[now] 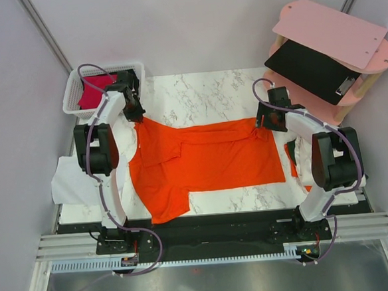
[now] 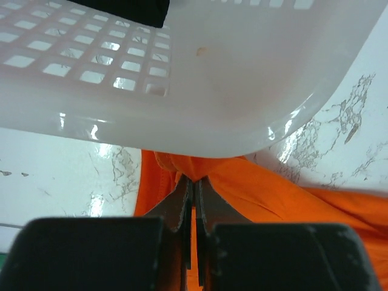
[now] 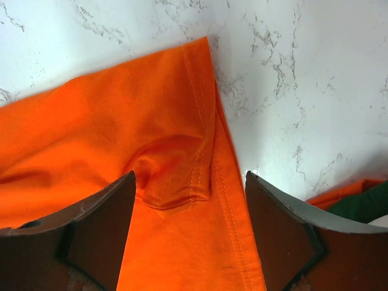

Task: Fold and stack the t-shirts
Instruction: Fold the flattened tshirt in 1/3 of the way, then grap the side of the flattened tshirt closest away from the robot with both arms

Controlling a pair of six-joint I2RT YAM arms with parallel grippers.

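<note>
A bright orange t-shirt (image 1: 208, 161) lies spread flat on the marble table, one sleeve toward the near edge. My left gripper (image 1: 137, 116) is at its far left corner, right beside the basket. In the left wrist view the jaws are shut on a pinch of the orange cloth (image 2: 194, 179). My right gripper (image 1: 262, 123) stands open over the shirt's far right corner. Its fingers (image 3: 97, 224) straddle a small folded-over flap of hem (image 3: 182, 170). A crimson-red t-shirt (image 1: 95, 86) and a bit of black cloth (image 1: 126, 75) lie in the basket.
The white plastic basket (image 1: 74, 94) stands at the table's far left, its wall (image 2: 212, 91) close above the left jaws. A pink shelf (image 1: 336, 29) holding a black clipboard (image 1: 312, 67) stands at the far right. Orange and green cloth (image 3: 357, 203) lies by the right arm.
</note>
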